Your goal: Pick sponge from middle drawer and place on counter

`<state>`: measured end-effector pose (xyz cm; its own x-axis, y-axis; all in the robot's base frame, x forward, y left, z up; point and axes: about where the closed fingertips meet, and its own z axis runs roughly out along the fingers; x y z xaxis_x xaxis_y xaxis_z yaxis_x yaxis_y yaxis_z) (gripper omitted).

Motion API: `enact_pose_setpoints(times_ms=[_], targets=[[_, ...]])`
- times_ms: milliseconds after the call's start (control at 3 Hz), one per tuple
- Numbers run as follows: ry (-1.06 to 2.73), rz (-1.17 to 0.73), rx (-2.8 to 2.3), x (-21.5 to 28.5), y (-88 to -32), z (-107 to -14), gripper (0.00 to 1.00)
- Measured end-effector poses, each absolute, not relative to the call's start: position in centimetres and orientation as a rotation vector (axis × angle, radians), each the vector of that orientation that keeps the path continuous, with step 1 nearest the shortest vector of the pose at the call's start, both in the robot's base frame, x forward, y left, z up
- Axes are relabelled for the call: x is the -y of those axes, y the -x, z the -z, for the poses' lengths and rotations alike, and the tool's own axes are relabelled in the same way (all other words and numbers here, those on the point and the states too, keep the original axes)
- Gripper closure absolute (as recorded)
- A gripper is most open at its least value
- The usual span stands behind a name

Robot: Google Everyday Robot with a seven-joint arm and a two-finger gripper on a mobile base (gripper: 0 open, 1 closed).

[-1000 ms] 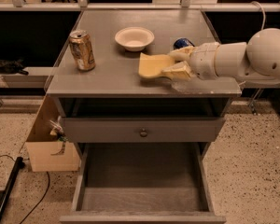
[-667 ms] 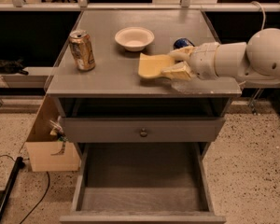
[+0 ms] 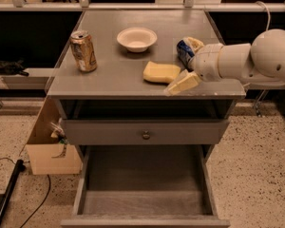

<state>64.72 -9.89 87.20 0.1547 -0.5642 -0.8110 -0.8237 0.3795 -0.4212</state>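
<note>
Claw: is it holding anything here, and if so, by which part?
Nothing seems to be held. The claw sits above the front edge of the counter, and the sponge lies flat on the counter just beside it, apparently free of it.

Speckled floor [image 3: 256, 175], cardboard box [image 3: 51, 158]

The gripper [image 3: 183, 83] hangs over the counter [image 3: 114, 80], near right, the sponge [image 3: 161, 72] just left of it. A can [image 3: 83, 51] blocks the left, a bowl [image 3: 137, 38] the far middle; open room lies between them and the sponge.
</note>
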Motion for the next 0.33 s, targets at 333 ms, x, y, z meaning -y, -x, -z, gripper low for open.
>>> enact_pose_setpoints(times_ms=[333], targets=[[1.297,-0.292,-1.524,9.88,-64.72,-87.20,0.00]])
